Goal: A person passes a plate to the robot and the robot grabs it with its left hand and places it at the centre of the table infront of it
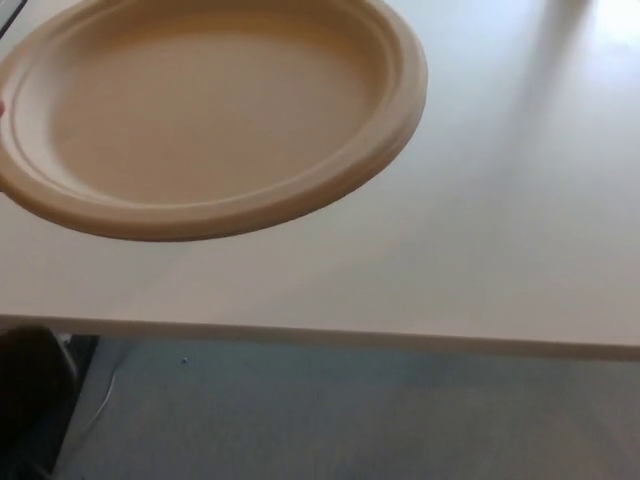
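The plate (210, 110) hung in the air at the upper left of the head view, above the pale worktop (500, 240) and slightly tilted, its near rim toward the robot; its far edge ran out of the picture at the top; a sliver of a person's hand (3, 108) (barely visible) showed at its left rim, so it was judged to be held out and not yet taken. A dark blurred shape at the lower left corner, below the worktop's edge, could not be told for certain as the robot's left hand; neither hand showed clearly, so the state of the fingers could not be told. The plate lay on the robot's left side, so the left arm was judged the nearer, with a reach up and forward needed to meet the near rim.
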